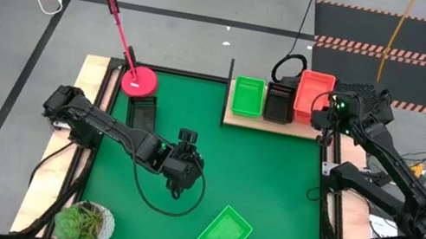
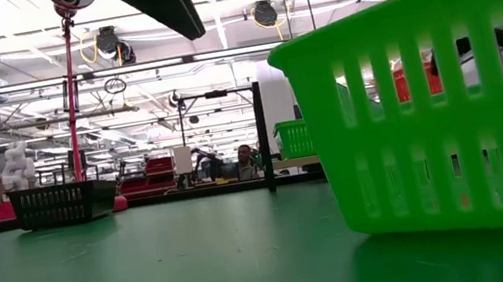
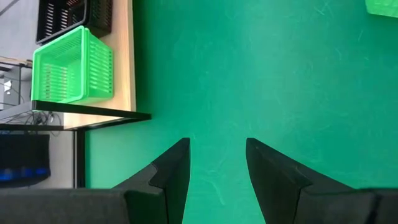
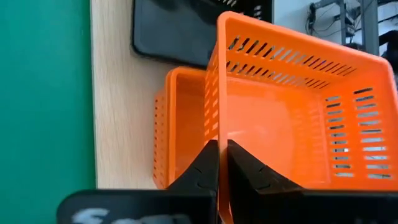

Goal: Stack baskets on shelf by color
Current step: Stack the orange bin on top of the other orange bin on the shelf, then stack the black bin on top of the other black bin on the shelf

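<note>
Over the shelf (image 1: 235, 119) at one o'clock, an orange basket (image 4: 292, 106) is clamped by the right gripper (image 4: 219, 163); the left gripper (image 3: 217, 174) is held mid-mat, fingers apart.

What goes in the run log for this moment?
right gripper: shut on orange basket over shelf | left gripper: open, empty, above mat

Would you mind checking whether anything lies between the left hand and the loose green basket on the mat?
Nothing visible does. The left hand hangs open over bare green mat, and the loose green basket lies on the same mat with only open surface between them.
</note>
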`<state>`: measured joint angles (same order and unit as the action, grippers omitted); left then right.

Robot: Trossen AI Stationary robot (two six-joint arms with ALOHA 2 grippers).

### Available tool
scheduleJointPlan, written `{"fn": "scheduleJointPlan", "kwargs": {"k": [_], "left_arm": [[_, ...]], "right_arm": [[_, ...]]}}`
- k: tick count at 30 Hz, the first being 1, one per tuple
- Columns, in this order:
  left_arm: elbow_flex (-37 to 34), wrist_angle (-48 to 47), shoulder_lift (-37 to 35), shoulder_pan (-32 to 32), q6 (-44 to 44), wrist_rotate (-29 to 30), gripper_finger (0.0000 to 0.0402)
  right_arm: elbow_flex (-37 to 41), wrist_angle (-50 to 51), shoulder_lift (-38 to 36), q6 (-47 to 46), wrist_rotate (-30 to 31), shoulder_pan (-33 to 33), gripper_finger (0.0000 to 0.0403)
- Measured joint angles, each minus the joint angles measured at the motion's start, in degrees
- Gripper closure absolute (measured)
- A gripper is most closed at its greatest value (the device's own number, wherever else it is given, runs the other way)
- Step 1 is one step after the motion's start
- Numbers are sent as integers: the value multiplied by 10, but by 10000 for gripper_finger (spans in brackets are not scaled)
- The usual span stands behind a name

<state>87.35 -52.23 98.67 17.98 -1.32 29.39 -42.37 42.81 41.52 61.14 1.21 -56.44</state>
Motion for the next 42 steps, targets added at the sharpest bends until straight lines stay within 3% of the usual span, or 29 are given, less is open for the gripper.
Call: {"fn": "scheduleJointPlan", "kwargs": {"k": [18, 30, 35, 42], "left_arm": [[0, 21, 0, 0, -8, -17, 243], [0, 28, 0, 0, -14, -37, 243], [0, 28, 0, 0, -14, -37, 243], [0, 28, 0, -1, -16, -37, 243]], "right_arm": [[0, 42, 0, 14, -14, -7, 398], [0, 38, 0, 0, -13, -6, 333], [0, 38, 0, -19, 5, -6, 324], [0, 20, -19, -65, -27, 11, 324]]}}
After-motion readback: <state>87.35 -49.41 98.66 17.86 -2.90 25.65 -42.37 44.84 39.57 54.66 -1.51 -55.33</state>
